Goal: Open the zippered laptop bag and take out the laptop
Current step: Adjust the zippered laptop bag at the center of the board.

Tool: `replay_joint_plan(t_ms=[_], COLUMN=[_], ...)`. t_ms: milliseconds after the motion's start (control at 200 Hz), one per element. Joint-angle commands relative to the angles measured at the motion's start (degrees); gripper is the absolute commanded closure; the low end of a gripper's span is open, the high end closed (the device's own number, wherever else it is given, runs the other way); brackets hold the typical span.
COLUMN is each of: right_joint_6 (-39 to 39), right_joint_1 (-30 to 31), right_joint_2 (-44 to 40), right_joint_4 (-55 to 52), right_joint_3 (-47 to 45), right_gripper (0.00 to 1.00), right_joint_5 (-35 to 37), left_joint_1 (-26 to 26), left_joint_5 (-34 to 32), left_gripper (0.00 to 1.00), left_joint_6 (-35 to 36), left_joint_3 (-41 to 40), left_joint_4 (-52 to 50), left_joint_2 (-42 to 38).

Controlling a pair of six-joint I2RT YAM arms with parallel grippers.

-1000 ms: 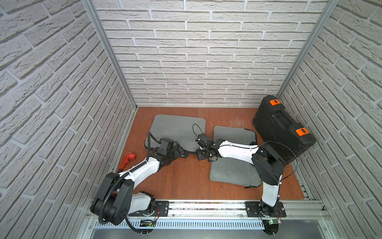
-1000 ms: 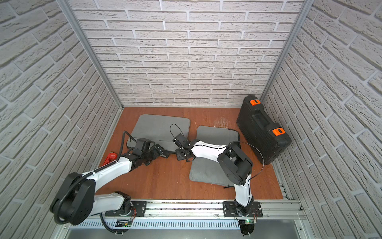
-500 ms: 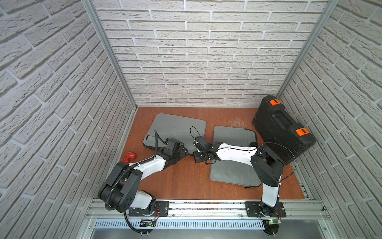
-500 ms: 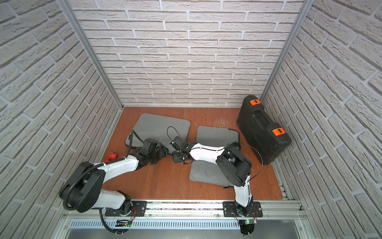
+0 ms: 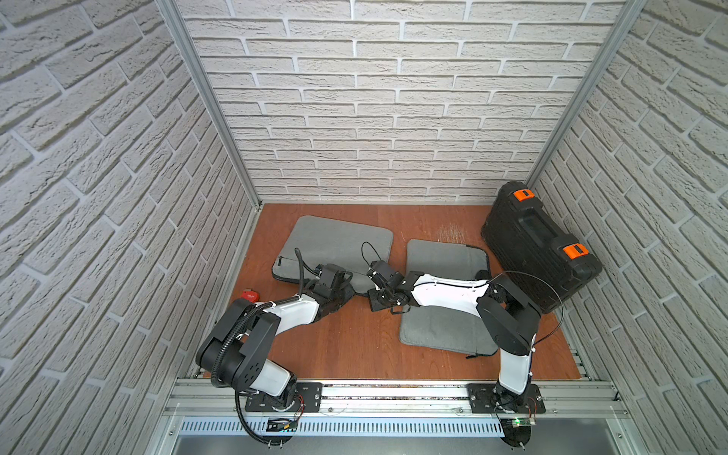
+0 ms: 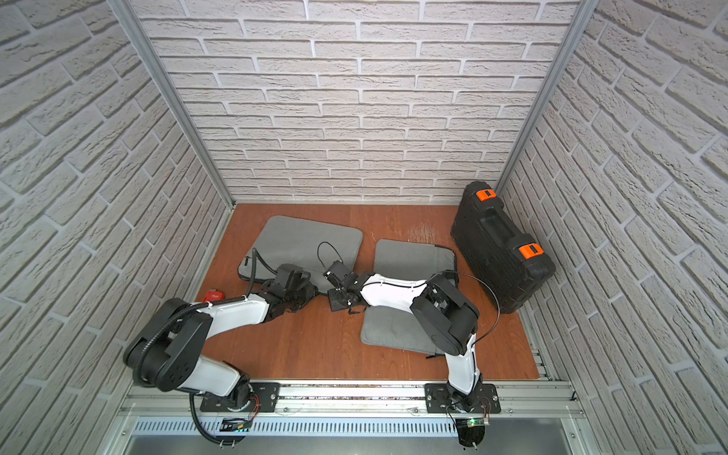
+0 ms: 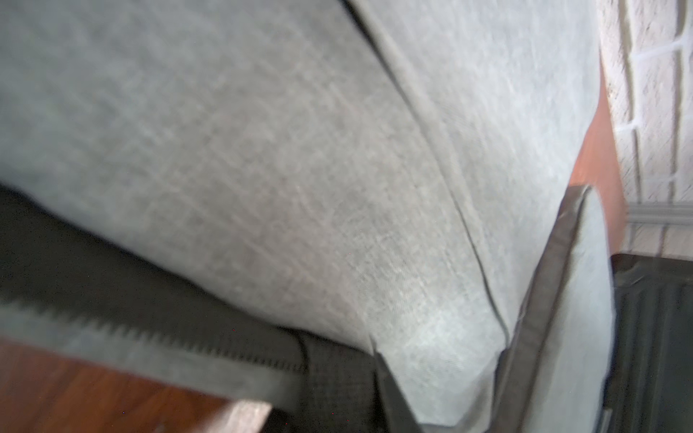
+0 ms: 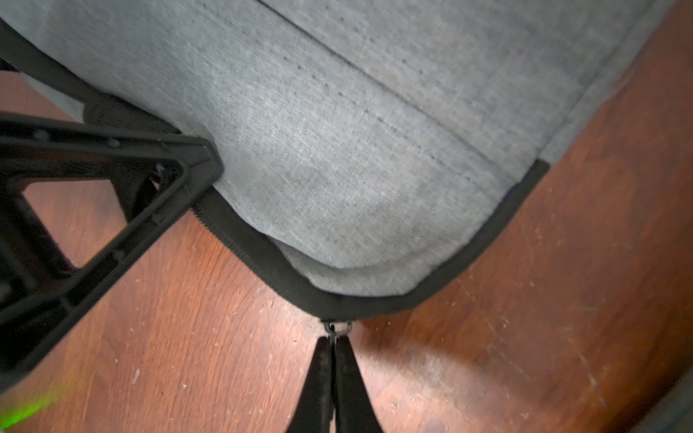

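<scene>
Toward the back left corner of the desk (image 5: 354, 346) lies the bag (image 5: 335, 244); the right tool (image 8: 332, 346) pinches its zip pull (image 8: 337, 327), the left tool (image 5: 347, 281) sits at its near edge, grip impossible to tell.

laptop bag (image 8: 356, 131) of matt woven cloth; table (image 8: 525, 300) of scuffed wood.

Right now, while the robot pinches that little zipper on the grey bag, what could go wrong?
The right fingers pinch only the tiny zipper pull, at a rounded corner of the grey bag; it might slip out, or the zipper could jam there.
The bag lies loose on the table; if the left fingers don't hold its edge firmly, it may slide instead of unzipping.
</scene>
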Motion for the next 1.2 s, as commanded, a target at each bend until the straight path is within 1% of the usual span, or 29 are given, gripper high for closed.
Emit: replay_joint_plan(t_ms=[0,70,125,285,555,815,1195], right_joint_6=[-0.9,-1.3,-1.6,-2.8,-6.8,-9.2,-10.5], right_joint_1=[1.1,1.1,1.1,1.0,0.7,-0.3,-2.8], right_joint_2=[0.0,-0.2,-0.4,-0.9,-0.4,1.0,1.2], right_joint_4=[0.4,-0.2,-0.7,-2.7,-6.6,-7.9,-8.1], right_joint_3=[-0.3,-0.2,-0.2,-0.2,1.7,3.2,3.7], right_gripper=[0.94,0.94,0.94,0.94,0.94,0.94,0.94], right_joint_5=[-1.0,-0.3,0.3,2.3,5.5,5.5,5.2], left_joint_1=[-0.3,-0.1,0.3,1.9,5.3,7.8,11.2], left_joint_5=[-0.4,-0.2,0.0,0.5,0.7,0.3,0.7], left_gripper=[0.86,0.93,1.00,1.00,1.00,1.00,1.00], left_joint_6=[-0.3,-0.1,-0.1,0.1,1.4,3.2,5.9], left_joint_3=[-0.8,-0.8,-0.9,-1.7,-3.7,-4.9,-5.5], left_joint_4=[4.4,4.4,4.4,4.6,3.8,1.0,-2.5], left_joint_2=[1.2,1.6,1.7,0.7,-3.2,-7.2,-9.7])
